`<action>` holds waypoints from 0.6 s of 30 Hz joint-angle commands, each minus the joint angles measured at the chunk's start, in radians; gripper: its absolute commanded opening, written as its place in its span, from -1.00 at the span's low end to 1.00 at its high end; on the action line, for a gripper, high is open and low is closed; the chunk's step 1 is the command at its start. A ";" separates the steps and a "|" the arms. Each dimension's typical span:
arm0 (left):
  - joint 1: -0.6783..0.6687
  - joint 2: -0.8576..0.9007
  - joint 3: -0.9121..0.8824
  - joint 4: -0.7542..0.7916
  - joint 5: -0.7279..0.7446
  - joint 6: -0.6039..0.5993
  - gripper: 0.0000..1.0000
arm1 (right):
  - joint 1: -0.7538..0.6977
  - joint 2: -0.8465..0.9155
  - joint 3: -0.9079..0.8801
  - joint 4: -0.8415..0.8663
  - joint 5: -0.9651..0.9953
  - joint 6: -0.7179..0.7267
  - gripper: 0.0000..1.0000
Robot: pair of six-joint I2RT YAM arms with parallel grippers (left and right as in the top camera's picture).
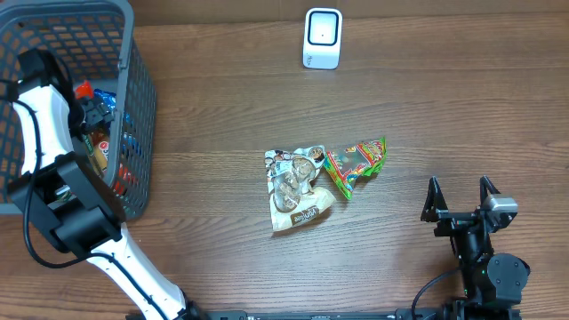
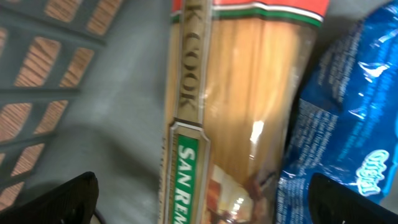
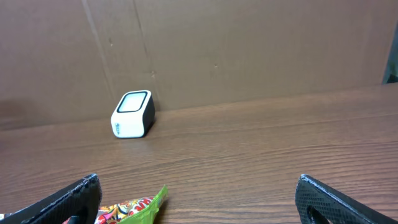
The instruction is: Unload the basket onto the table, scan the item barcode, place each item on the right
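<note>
Clear cellophane packet of spaghetti [image 2: 242, 112], lying in the grey plastic mesh basket [image 1: 138, 107]. The left gripper [image 2: 208, 202], the nearer one, is shown directly above it, jaws spread and empty, set across its long axis. The right gripper [image 1: 460, 197] is likewise open. The white box-shaped scanner [image 1: 322, 37] is placed well apart.

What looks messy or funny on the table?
Only the two snack packets: a crumpled beige-and-white pouch and a green-and-red foil packet lie crooked, bunched together on the brown wooden table. Nothing looks spilled or torn.

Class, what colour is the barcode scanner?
The scanner is white, one side dark; best in right wrist view.
</note>
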 commanded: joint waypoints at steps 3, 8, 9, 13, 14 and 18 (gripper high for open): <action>0.032 0.018 -0.001 0.012 -0.006 0.008 0.96 | -0.003 -0.010 -0.011 0.004 0.009 -0.003 1.00; 0.036 0.018 -0.002 0.026 0.000 0.008 0.98 | -0.003 -0.010 -0.011 0.004 0.009 -0.004 1.00; 0.036 0.018 -0.002 0.029 0.002 0.008 0.99 | -0.003 -0.010 -0.011 0.004 0.009 -0.003 0.99; 0.036 0.018 -0.002 0.040 0.004 0.008 0.99 | -0.003 -0.010 -0.011 0.004 0.009 -0.003 1.00; 0.036 0.018 -0.002 0.043 0.007 0.008 0.99 | -0.003 -0.010 -0.011 0.004 0.009 -0.003 1.00; 0.034 0.018 -0.002 0.050 0.030 0.008 0.98 | -0.003 -0.010 -0.011 0.004 0.009 -0.003 1.00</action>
